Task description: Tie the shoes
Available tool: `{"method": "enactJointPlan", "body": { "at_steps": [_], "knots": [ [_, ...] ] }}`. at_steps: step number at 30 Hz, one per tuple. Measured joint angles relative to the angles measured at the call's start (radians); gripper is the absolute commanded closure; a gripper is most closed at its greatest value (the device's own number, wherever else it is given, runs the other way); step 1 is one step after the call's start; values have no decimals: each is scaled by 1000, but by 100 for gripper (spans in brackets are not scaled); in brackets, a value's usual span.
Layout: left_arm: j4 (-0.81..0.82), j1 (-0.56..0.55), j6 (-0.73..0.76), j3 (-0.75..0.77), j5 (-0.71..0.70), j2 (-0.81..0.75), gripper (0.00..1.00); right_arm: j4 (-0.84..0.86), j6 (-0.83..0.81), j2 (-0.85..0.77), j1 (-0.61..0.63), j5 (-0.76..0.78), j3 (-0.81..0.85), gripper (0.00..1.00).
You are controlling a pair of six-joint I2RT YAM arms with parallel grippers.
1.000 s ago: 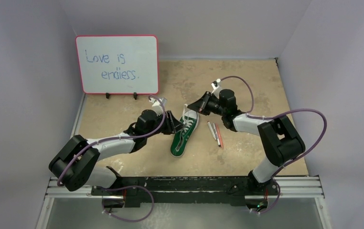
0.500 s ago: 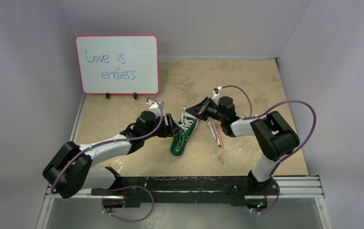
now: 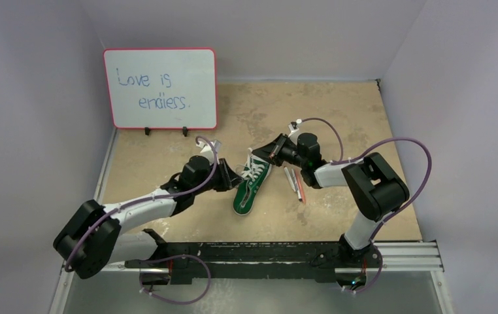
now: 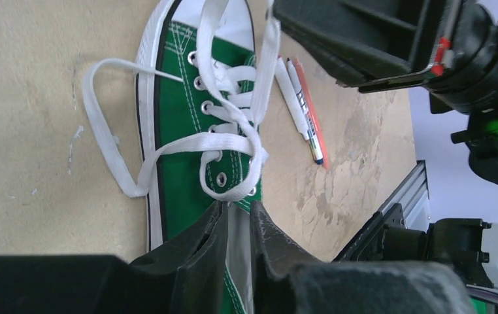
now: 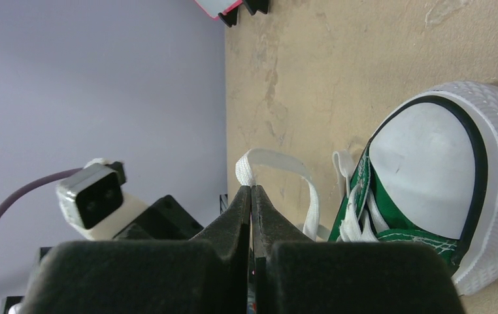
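Right wrist: right end effector (image 5: 251,190) pinched closed on a white lace (image 5: 279,167) of the green sneaker (image 5: 423,176).

Left gripper (image 4: 236,210) fingertips sit a narrow gap apart at the last eyelets of the green sneaker (image 4: 178,176), white laces (image 4: 227,140) loose, one loop on the table (image 4: 31,98), three pens (image 4: 302,108) opposite, right arm (image 4: 390,46) above.

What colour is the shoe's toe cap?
White toe cap, edged by a thin black line; the right wrist view shows it best.
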Motion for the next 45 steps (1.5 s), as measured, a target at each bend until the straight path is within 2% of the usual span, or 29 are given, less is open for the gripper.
{"method": "enactJointPlan", "body": {
  "at_steps": [10, 21, 32, 45],
  "knots": [
    [72, -26, -27, 6, 30, 121, 86, 0, 6, 0, 3, 0, 0, 100],
    [76, -26, -15, 69, 5, 219, 84, 16, 26, 13, 19, -1, 0, 100],
    [11, -26, 38, 101, -83, 213, 79, 21, 32, 12, 22, -1, -1, 100],
    [60, -26, 48, 101, -24, 222, 78, -104, 41, -45, 22, 86, -15, 100]
  ]
}}
